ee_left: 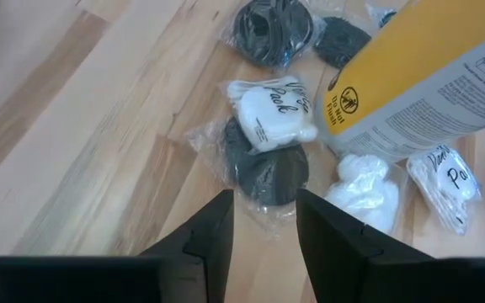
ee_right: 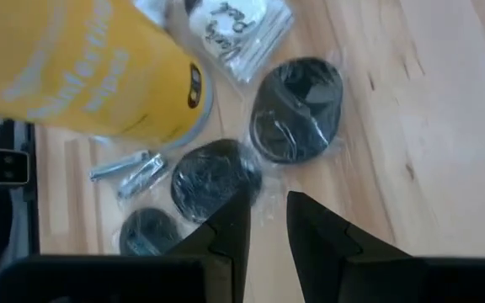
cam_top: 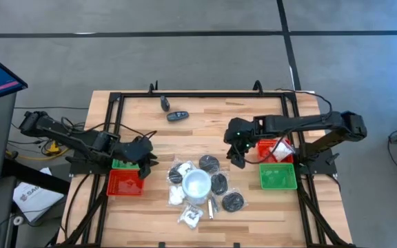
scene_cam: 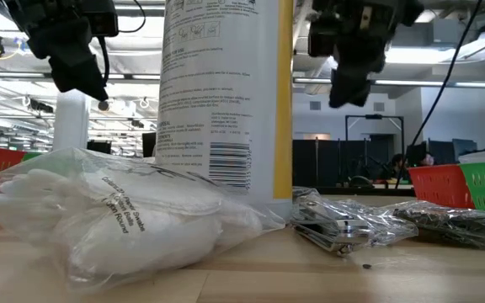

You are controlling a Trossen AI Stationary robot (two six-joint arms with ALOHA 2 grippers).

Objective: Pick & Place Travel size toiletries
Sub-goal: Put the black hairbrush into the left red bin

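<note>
The travel size toiletries lie loose in a cluster at the middle of the bench, toward its front edge, crowded around a tall white and yellow canister standing upright among them. Wrapped black discs and white pieces in clear wrappers touch or overlap one another; thin silvery sticks lie beside the canister's base.

The left gripper hangs above the bench at the cluster's left side. Its fingers stand slightly parted with nothing between them, lined up over a wrapped black disc, apparently to take it. Just beside it at the left edge sit a red tray and a green tray behind it.

The right gripper hangs at the cluster's right side, fingers narrowly parted and empty, aimed at another black disc. A green tray and a red tray behind it wait at the right edge, judged the drop points.

Nothing is held; picking has already begun here.
</note>
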